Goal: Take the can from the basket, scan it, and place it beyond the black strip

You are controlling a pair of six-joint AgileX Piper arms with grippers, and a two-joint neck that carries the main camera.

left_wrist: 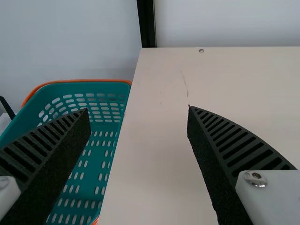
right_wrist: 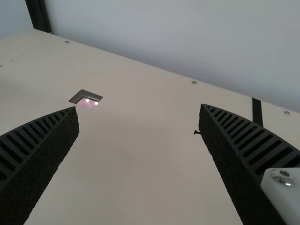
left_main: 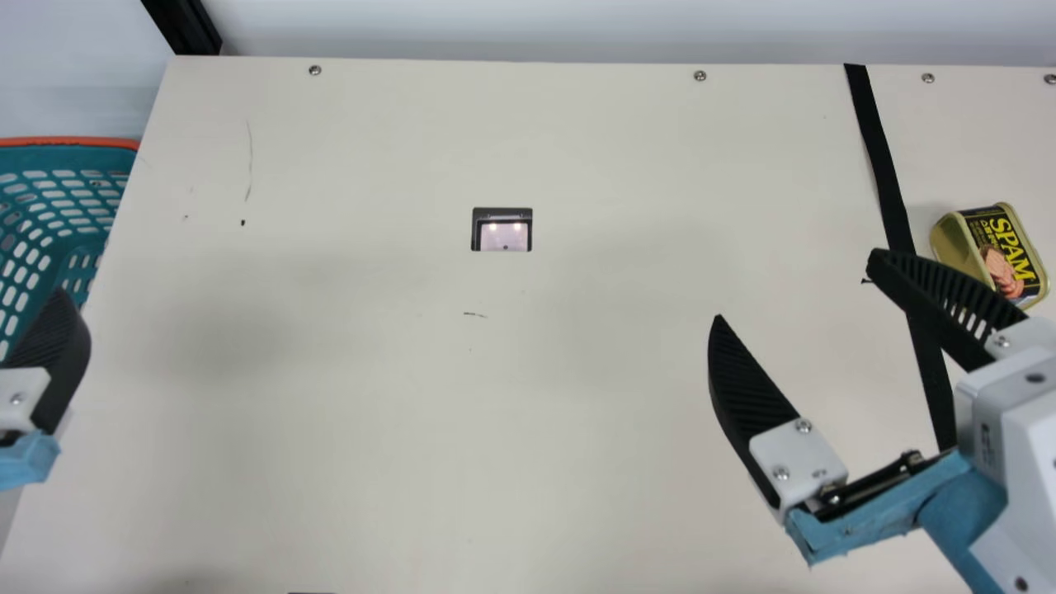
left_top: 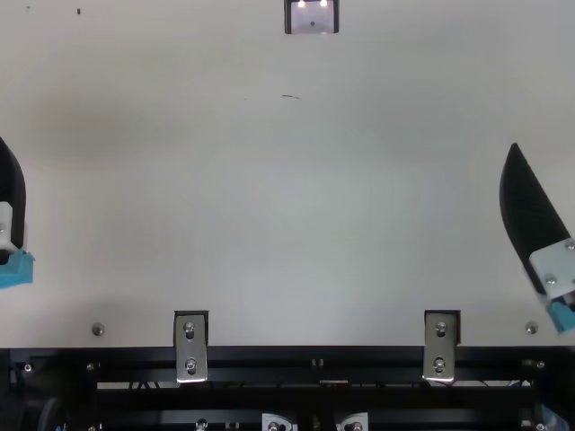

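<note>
At the main view's three o'clock, beyond the black strip (left_main: 879, 157), lies the can (left_main: 990, 254), which the spread right fingers (left_main: 932, 301) may knock if swung clockwise; left fingers (left_wrist: 225, 145) are also spread.

The top view shows a lit window (left_top: 312, 18) in the cream table (left_top: 296, 206), beyond a black rail (left_top: 260, 356).

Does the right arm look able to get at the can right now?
Probably yes: the right gripper is open and empty, and the can lies nearby, past the black strip, though the gripper would likely have to shift first.
</note>
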